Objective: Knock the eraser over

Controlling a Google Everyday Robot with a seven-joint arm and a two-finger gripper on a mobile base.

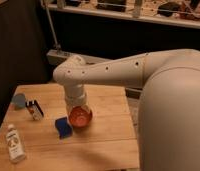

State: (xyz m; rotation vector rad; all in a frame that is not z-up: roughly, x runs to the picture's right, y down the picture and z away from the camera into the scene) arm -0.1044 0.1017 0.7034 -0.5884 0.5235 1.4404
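The eraser (pixel 35 109) is a small dark block with white stripes, standing tilted on the left part of the wooden table (pixel 105 137). My gripper (pixel 78 111) hangs below the white wrist over the table's middle, to the right of the eraser and apart from it. An orange bowl-like object (pixel 80 118) lies right at the gripper.
A bright-blue sponge block (pixel 63 126) lies just left of the gripper. A pale-blue cup (pixel 18 100) stands at the far left. A clear bottle (pixel 15 144) stands at the front left. My white arm (pixel 158 90) fills the right side.
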